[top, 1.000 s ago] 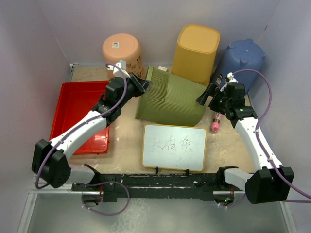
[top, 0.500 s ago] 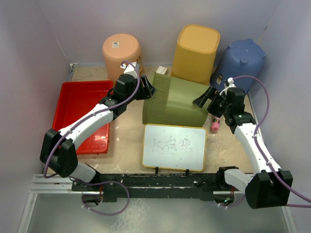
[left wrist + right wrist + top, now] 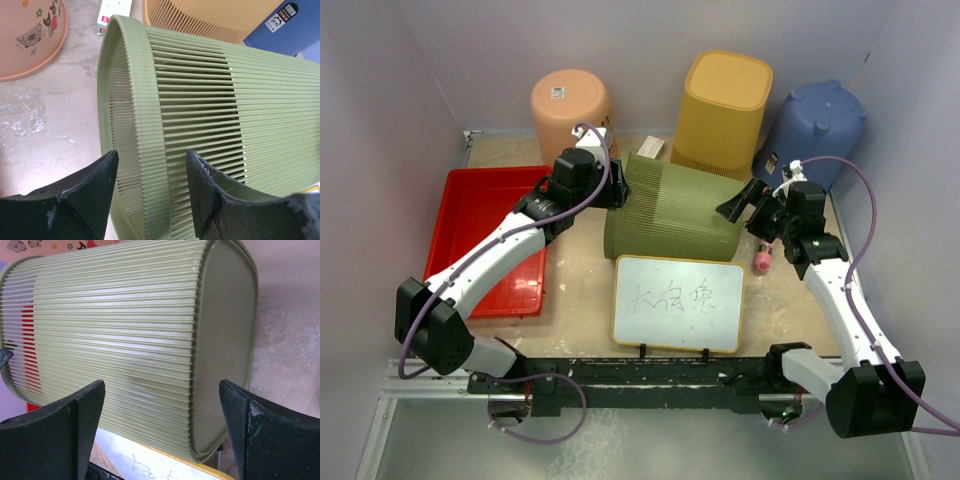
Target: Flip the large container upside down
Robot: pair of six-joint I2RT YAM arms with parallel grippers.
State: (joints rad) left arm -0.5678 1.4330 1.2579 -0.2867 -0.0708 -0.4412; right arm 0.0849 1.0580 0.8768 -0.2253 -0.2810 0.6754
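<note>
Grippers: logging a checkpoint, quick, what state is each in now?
Left gripper: open, straddling the rim of the green container.
Right gripper: open at the container's base, holding nothing.

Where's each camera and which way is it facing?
Top external: above and behind the robot, looking down; left arm and right arm flank the green bin on its side.
Left wrist: on the left hand, facing the bin's open rim; both fingers show.
Right wrist: on the right hand, facing the bin's closed base; both fingers show.
Shared: all see the bin.
</note>
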